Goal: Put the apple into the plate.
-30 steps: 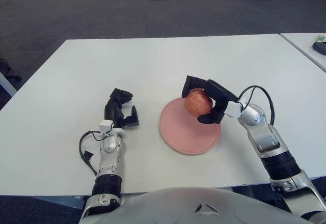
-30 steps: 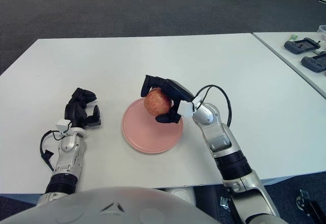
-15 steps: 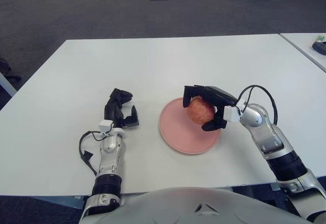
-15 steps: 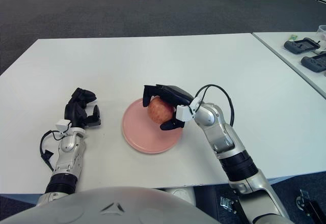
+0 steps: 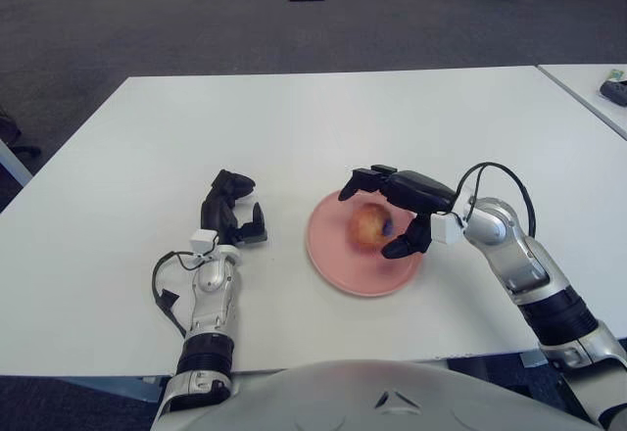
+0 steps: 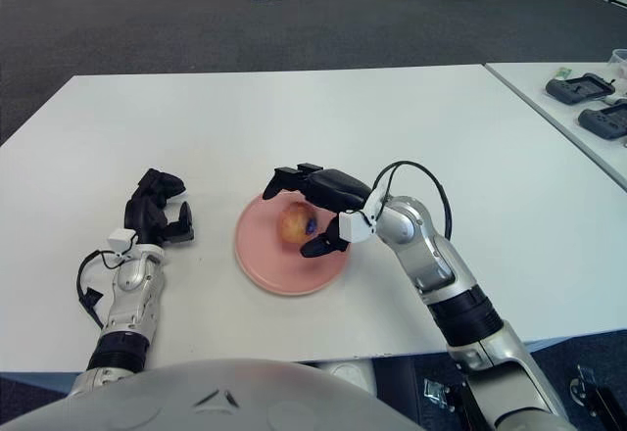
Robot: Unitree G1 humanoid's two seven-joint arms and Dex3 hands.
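A robot's left hand (image 5: 231, 211) shows on the white table (image 5: 323, 118), to the left of a pink plate (image 5: 338, 264), its dark fingers curled and holding nothing. A black cable (image 5: 167, 279) loops beside the left forearm. The plate lies near the table's front middle, and the apple (image 5: 369, 224) sits inside it, near the plate's middle. The right hand (image 5: 392, 201) hovers over the apple, fingers spread apart: two reach out above the fruit toward the left, and the thumb points down just beside its right flank. Whether any fingertip touches the apple cannot be told, but the hand does not close around it. A black cable (image 5: 495, 178) arcs over the right wrist. At the far right stands a second table (image 6: 578, 98) carrying dark devices (image 6: 588, 98).
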